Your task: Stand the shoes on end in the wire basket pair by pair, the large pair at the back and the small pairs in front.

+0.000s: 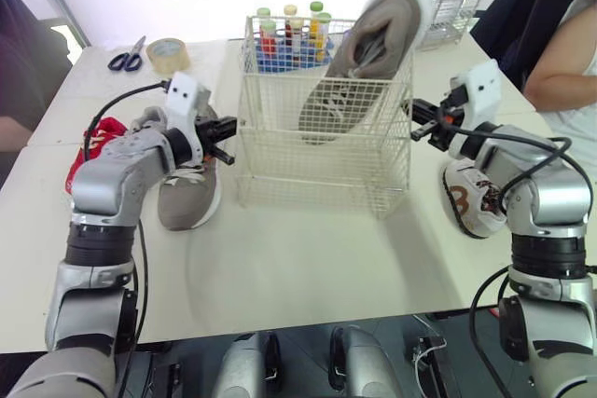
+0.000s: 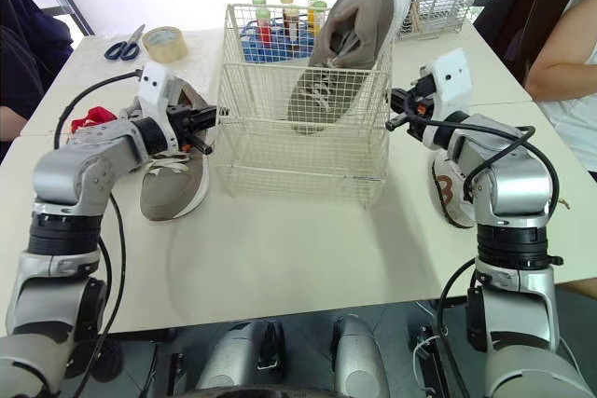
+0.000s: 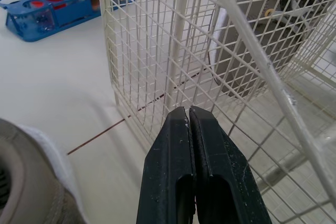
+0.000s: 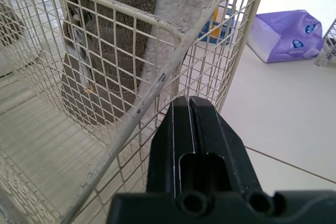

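Taupe and tall, one large shoe (image 1: 373,44) stands on end inside the wire basket (image 1: 322,170). It sits at the basket's back on the right side, toe down and heel leaning out over the rim. That is the slot the task gives the big pair, so I read that half as placed.

Its mate (image 1: 187,198) lies flat on the table just beside the basket's left wall, sole down, and needs lifting in next to it.

My left gripper (image 1: 227,142) is at that left wall with its two black fingers pressed together and nothing between them, right over the mate. I would have to spread the fingers before I can take the shoe by its collar.

My right gripper (image 1: 417,123) is likewise closed and empty, tip almost at the basket's right wall. I judge it well placed to brace the basket, or to steady the leaning shoe so it does not tip as the second one goes in.

A small shoe (image 1: 464,200) in brown and white lies to the right of the basket under that arm, and a red item (image 1: 104,132) lies further off to the left, possibly another small shoe. Both are for the front row, which is bare for now.

A test-tube rack (image 1: 280,39) stands close behind the basket, so I would avoid shoving the basket backward.
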Tool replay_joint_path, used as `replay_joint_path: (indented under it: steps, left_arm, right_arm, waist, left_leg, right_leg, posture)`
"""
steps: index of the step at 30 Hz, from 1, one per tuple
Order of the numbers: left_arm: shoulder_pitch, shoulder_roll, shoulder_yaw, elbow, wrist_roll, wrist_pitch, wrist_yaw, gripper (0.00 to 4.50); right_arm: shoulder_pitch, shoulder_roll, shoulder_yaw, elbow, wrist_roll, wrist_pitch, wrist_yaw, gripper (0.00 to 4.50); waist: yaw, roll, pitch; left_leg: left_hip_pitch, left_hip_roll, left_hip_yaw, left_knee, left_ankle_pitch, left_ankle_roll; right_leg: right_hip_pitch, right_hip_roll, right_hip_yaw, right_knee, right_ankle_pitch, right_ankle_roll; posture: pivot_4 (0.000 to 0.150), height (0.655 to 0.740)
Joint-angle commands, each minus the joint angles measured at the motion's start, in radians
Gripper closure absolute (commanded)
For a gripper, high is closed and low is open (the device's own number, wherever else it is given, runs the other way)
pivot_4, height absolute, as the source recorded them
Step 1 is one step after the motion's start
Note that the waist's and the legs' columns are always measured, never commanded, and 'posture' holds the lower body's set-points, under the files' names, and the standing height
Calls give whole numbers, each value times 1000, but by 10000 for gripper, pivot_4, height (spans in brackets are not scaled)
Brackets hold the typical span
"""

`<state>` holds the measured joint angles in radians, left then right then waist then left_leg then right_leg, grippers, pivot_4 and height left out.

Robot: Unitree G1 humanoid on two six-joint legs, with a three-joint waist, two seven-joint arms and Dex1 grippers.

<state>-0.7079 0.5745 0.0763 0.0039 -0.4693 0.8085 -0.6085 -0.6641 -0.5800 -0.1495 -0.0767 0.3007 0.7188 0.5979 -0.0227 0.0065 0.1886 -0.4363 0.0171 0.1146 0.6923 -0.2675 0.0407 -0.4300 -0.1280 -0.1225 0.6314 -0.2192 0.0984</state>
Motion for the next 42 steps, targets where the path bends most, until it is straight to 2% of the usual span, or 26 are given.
replay_joint_path:
  steps: [1, 13, 19, 24, 29, 32, 35, 39, 42]
  left_arm:
    - [4, 17, 45, -94, -59, 52, -21, 44263]
    - [32, 15, 63, -212, -133, 166, -49, 44263]
    - [59, 95, 91, -217, -125, 182, -81, 44263]
    - [64, 216, 147, -176, -135, 182, -138, 44263]
    - [41, 246, 156, -113, -137, 151, -164, 44263]
    - [8, 232, 156, -72, -140, 129, -174, 45000]
    - [-44, 210, 160, -32, -157, 117, -184, 45000]
    - [-106, 169, 174, -11, -206, 108, -217, 45000]
    - [-146, 136, 184, -13, -256, 115, -235, 45000]
  right_arm:
    - [-15, 37, 47, -65, 39, 5, 21, 44908]
    - [-20, 33, 56, -52, 16, -17, 28, 44908]
    - [-10, -28, 52, -33, -29, -54, 35, 44908]
    - [13, -168, -48, -50, -37, -47, 39, 44908]
    - [-5, -165, -187, -191, 113, 141, -7, 44908]
    - [-43, -99, -259, -318, 270, 313, -66, 37233]
    - [-75, -27, -258, -422, 343, 411, -156, 22042]
    - [-96, 44, -200, -475, 316, 421, -276, 1174]
    - [-102, 79, -162, -484, 293, 408, -341, 436]
  waist:
    - [0, 0, 0]
    - [8, 0, 0]
    - [7, 0, 0]
    - [13, 0, 0]
    - [12, 0, 0]
    - [11, 0, 0]
    - [12, 0, 0]
    - [15, 0, 0]
    - [15, -1, 0]
  left_leg:
    - [0, 0, 0, 0, 0, 0]
    - [0, 0, 0, 0, 0, 0]
    - [0, 0, 0, 0, 0, 0]
    - [0, -1, 0, 0, 0, 0]
    - [0, -1, 0, 0, 0, 0]
    - [0, 0, -1, 0, 0, 0]
    - [0, 0, -1, 0, 0, 0]
    - [0, -1, -1, 0, 0, 0]
    - [0, -2, -1, 0, 0, 0]
  right_leg:
    - [0, 0, 0, 0, 0, 0]
    - [0, 0, 0, 0, 0, 0]
    - [0, 0, 0, 0, 0, 0]
    - [0, 0, 0, -1, 0, 0]
    - [0, -1, 0, 0, 0, 0]
    - [0, 0, 0, 0, 0, 0]
    - [0, 0, 0, 0, 0, 0]
    - [1, -1, 0, 0, 0, 0]
    - [1, -1, 0, 0, 0, 0]
  posture:
    - [1500, 7400]
    - [1500, 7400]
    - [1500, 7400]
    - [1500, 7400]
    - [1500, 7400]
    - [1500, 7400]
    - [1500, 7400]
    - [1500, 7400]
    - [1500, 7400]
